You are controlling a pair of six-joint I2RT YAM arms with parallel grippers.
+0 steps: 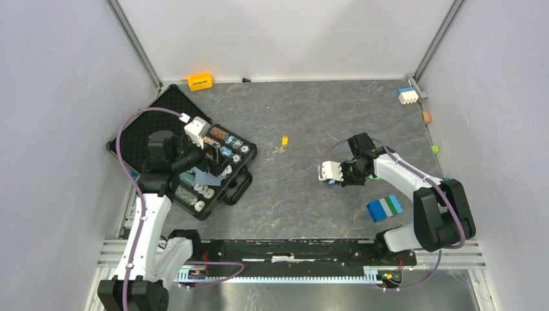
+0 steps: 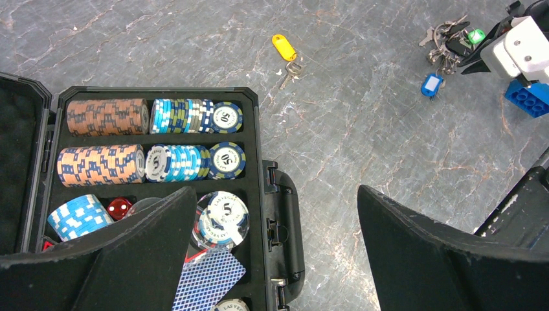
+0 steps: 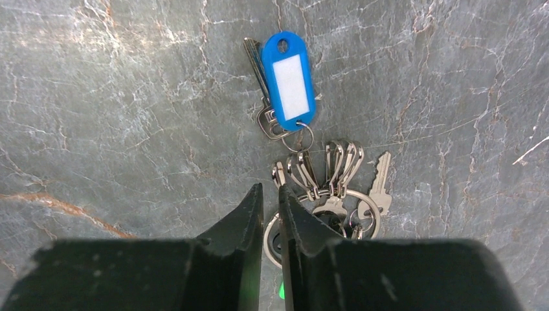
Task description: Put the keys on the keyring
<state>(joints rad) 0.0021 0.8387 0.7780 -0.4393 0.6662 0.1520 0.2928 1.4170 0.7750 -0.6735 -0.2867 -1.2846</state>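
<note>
Right gripper [image 3: 270,191] hangs with its jaws almost together, one thin slit between them, over the rim of the one keyring [image 3: 330,194]; whether they pinch it I cannot tell. One blue-tagged key [image 3: 285,84] lies at twelve o'clock of the fingertips, touching the bunch. One yellow-tagged key [image 1: 282,144] lies alone at ten o'clock of that gripper in the top view. Left gripper [image 2: 278,253] gapes wide over one chip case [image 2: 256,129]

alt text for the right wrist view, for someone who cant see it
The right gripper, fingers almost together, hangs over a keyring carrying metal clips and silver keys on a grey marbled table. Just beyond lies a blue-tagged key. Whether the ring is pinched is unclear.
</note>
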